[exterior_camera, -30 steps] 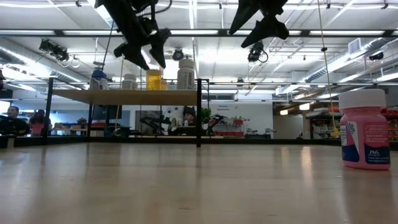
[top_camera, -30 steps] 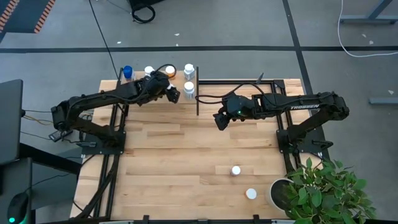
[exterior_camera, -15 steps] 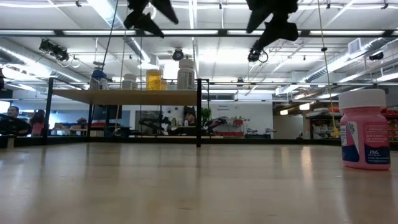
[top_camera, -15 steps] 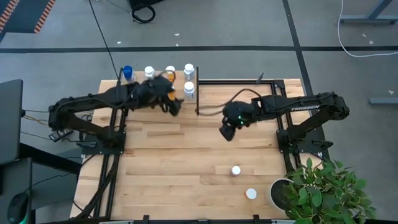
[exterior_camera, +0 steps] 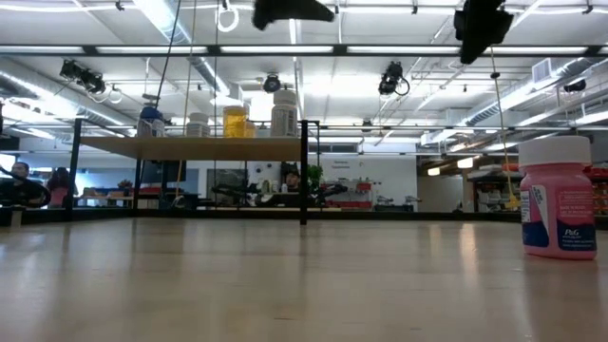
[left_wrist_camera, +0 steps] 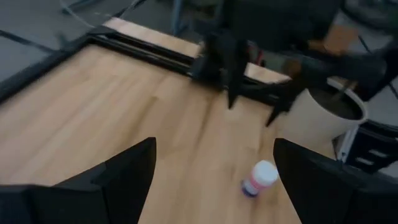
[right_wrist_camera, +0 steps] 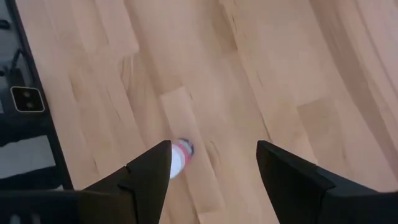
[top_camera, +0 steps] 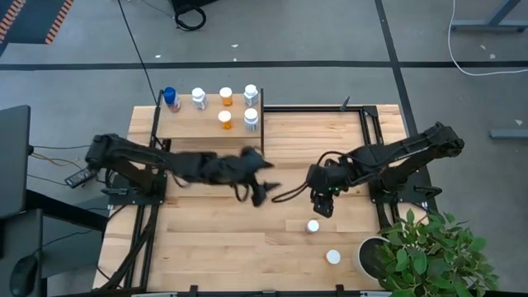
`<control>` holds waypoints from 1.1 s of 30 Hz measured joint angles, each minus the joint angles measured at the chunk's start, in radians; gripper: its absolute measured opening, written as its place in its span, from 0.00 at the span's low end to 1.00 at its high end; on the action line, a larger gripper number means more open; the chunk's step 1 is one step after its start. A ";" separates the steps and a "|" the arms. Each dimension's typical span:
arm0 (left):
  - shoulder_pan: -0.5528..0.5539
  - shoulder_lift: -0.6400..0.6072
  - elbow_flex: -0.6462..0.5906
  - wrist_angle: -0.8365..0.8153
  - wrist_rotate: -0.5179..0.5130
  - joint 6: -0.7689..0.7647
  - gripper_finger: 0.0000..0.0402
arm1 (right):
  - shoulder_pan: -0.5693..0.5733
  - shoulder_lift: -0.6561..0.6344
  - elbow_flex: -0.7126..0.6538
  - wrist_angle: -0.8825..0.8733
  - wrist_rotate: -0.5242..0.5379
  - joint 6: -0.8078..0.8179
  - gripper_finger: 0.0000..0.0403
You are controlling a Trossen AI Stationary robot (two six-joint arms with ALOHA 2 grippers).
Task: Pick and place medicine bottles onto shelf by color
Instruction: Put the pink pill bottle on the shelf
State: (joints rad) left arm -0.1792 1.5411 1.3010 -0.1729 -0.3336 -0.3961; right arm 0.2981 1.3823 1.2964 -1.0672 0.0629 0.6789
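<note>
Two bottles on the worktop [top_camera: 206, 239], six on the shelf [top_camera: 194, 124].
Left gripper [top_camera: 259, 195] and right gripper [top_camera: 323, 208] hover, fingers apart, holding nothing.

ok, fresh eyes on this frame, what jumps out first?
Both arms reach into mid-table with empty, open pincers: the left pincer at the centre, the right pincer just above a white-capped pink bottle. Six bottles stand on the shelf at the far-left corner, the blue one at its end. One more bottle stands on the table by the potted plant.
</note>
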 joint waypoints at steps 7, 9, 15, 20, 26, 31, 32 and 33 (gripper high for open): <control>-0.065 0.192 0.000 0.293 -0.002 0.010 0.82 | 0.074 -0.036 0.000 -0.042 0.018 0.068 0.60; -0.081 0.248 0.000 0.351 -0.002 0.041 0.82 | 0.098 -0.053 0.000 -0.052 0.037 0.084 0.60; -0.113 0.395 -0.001 0.536 0.000 0.070 0.82 | 0.132 -0.110 0.000 -0.054 0.083 0.122 0.60; -0.127 0.499 0.004 0.754 -0.002 0.177 0.82 | 0.132 -0.129 0.000 -0.054 0.094 0.147 0.60; -0.126 0.586 0.047 0.766 0.051 0.260 0.82 | 0.132 -0.124 0.000 -0.054 0.094 0.165 0.60; -0.113 0.644 0.065 0.765 0.058 0.262 0.82 | 0.132 -0.124 0.000 -0.054 0.094 0.175 0.60; -0.111 0.653 0.069 0.766 0.066 0.260 0.82 | 0.132 -0.124 0.000 -0.054 0.094 0.180 0.60; -0.109 0.664 0.076 0.765 0.080 0.258 0.82 | 0.132 -0.124 0.000 -0.053 0.095 0.184 0.60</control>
State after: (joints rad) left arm -0.2882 2.2046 1.3769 0.5924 -0.2541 -0.1385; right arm 0.4305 1.2583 1.2964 -1.1206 0.1575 0.8631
